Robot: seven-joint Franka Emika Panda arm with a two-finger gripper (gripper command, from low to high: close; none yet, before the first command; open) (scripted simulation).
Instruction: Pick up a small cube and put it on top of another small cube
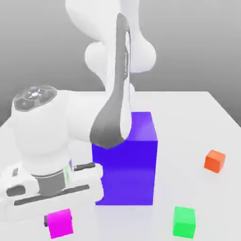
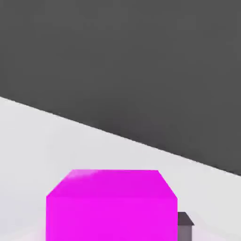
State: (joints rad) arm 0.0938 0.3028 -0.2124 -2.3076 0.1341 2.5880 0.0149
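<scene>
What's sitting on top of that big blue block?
Nothing rests on the visible part of the blue block's top. The robot arm covers the top's near corner on the exterior view's left, so that part is hidden.

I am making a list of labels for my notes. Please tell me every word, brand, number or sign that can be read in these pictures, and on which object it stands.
There are none to read.
magenta cube: plain faces, no text.
green cube: plain.
orange cube: plain.
blue block: plain.
robot arm: no readable label or brand.
</scene>
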